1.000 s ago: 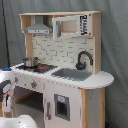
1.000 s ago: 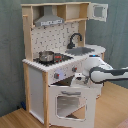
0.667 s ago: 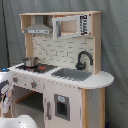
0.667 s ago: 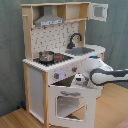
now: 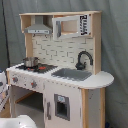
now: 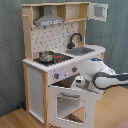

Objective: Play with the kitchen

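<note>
Second exterior view shows the arm [image 6: 107,79] coming from the second exterior view's right, with its gripper [image 6: 80,82] at the top edge of the oven door [image 6: 72,104]. I cannot tell if the jaws are wide or narrow, because the white wrist covers them. The oven door hangs partly open and tilts outward. The kitchen [image 6: 60,60] stands on a wood floor [image 6: 15,120] before a grey curtain [image 6: 10,50]. On the stovetop [image 6: 52,58] sits a small metal pot [image 6: 46,56]; its contents are not visible. The sink [image 6: 82,50] looks empty, with the black faucet [image 6: 75,39] behind it. In the first exterior view only white arm parts [image 5: 4,90] show, cut by the first exterior view's left edge.
</note>
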Robot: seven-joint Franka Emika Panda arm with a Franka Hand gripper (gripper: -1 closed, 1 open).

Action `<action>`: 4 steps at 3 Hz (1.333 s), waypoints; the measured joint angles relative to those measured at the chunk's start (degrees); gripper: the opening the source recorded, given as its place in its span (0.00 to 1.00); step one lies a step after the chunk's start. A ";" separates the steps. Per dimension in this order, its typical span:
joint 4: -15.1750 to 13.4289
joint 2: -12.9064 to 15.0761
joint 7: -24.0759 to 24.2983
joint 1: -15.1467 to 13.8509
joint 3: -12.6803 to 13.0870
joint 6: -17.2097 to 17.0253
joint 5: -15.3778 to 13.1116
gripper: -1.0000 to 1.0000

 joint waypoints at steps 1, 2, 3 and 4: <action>0.32 -0.03 5.15 2.19 0.44 1.20 -0.01 0.00; 2.14 -0.35 10.89 2.76 1.11 1.27 -0.06 0.00; 3.46 -1.77 16.31 2.77 1.90 1.36 -0.53 0.00; 3.24 -2.05 17.70 2.90 0.66 1.34 -1.58 0.00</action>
